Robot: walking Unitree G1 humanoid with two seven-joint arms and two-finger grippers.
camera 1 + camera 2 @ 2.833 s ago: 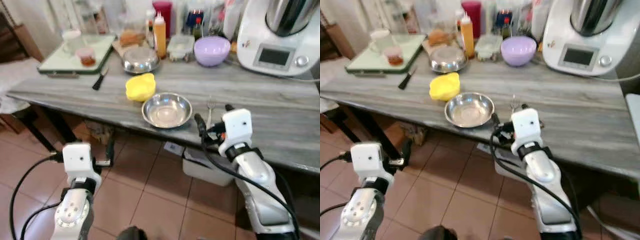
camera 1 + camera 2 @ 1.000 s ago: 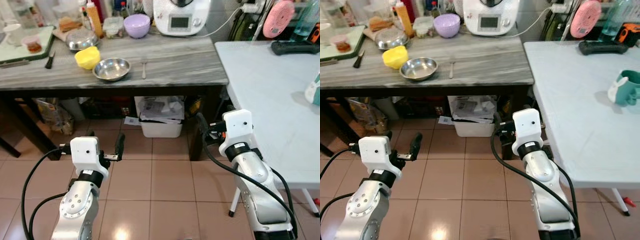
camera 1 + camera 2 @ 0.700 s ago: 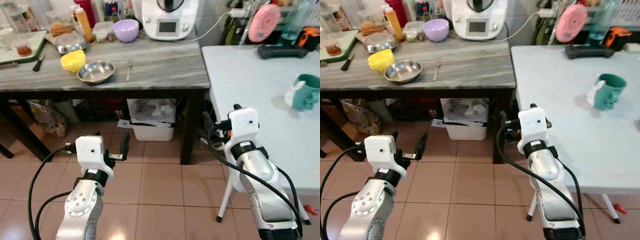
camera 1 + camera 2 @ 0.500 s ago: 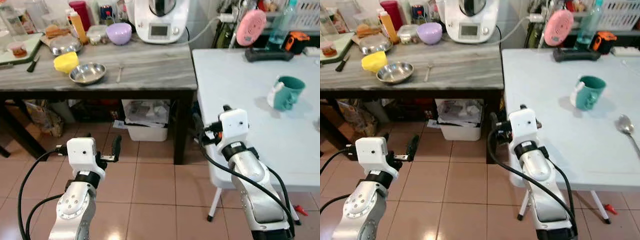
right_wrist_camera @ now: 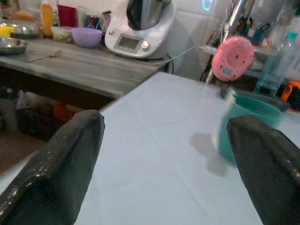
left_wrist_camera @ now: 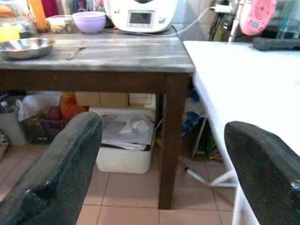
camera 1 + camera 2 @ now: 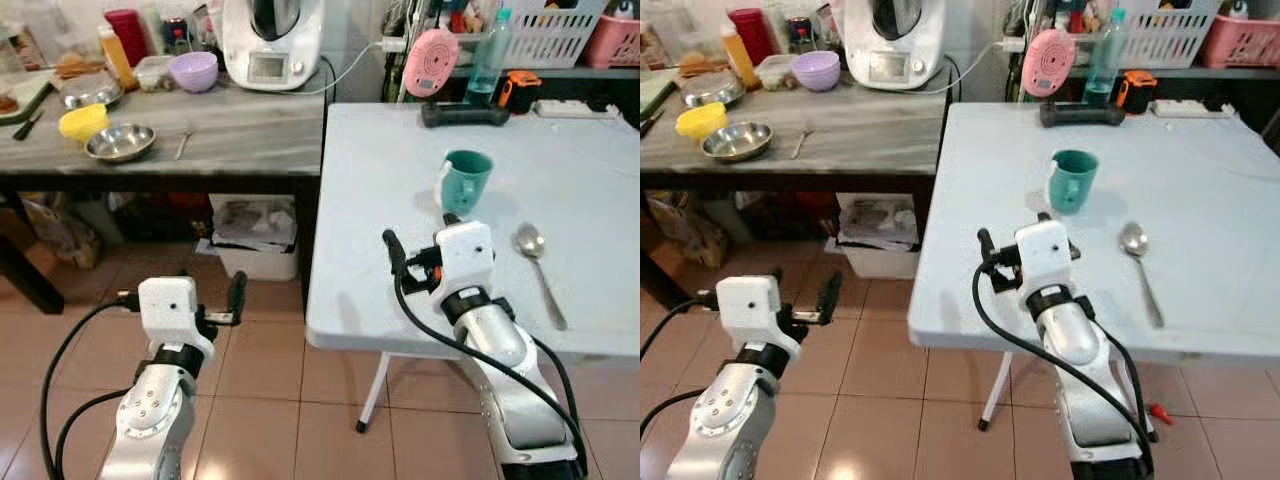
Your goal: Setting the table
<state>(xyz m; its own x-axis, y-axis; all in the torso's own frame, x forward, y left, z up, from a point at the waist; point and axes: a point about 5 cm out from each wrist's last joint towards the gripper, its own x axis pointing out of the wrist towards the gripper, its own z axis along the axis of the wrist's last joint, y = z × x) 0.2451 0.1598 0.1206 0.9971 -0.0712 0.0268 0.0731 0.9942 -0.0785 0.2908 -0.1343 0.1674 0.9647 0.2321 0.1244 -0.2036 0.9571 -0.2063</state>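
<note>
A teal mug (image 7: 467, 180) and a metal spoon (image 7: 535, 262) rest on the white table (image 7: 370, 200) in front of me. To the left, the grey wooden table (image 7: 250, 130) carries a steel bowl (image 7: 119, 142), a yellow bowl (image 7: 83, 121) and a fork (image 7: 183, 140). My right gripper (image 7: 420, 235) hovers open over the white table's near edge, short of the mug (image 5: 251, 129), with nothing between its fingers. My left gripper (image 6: 159, 187) is held high over the tiled floor, open and empty, pointing at the gap between the two tables.
A purple bowl (image 7: 194, 71), a white kitchen machine (image 7: 268, 45), bottles and a lidded pot line the grey table's back. A pink fan (image 7: 430, 62), a black device (image 7: 462, 114) and baskets stand behind the white table. A white bin (image 7: 252, 240) sits under the grey table.
The whole view has swung right, from the grey table to the white table with the mug and spoon. Both grippers remain open and empty in front of me.
</note>
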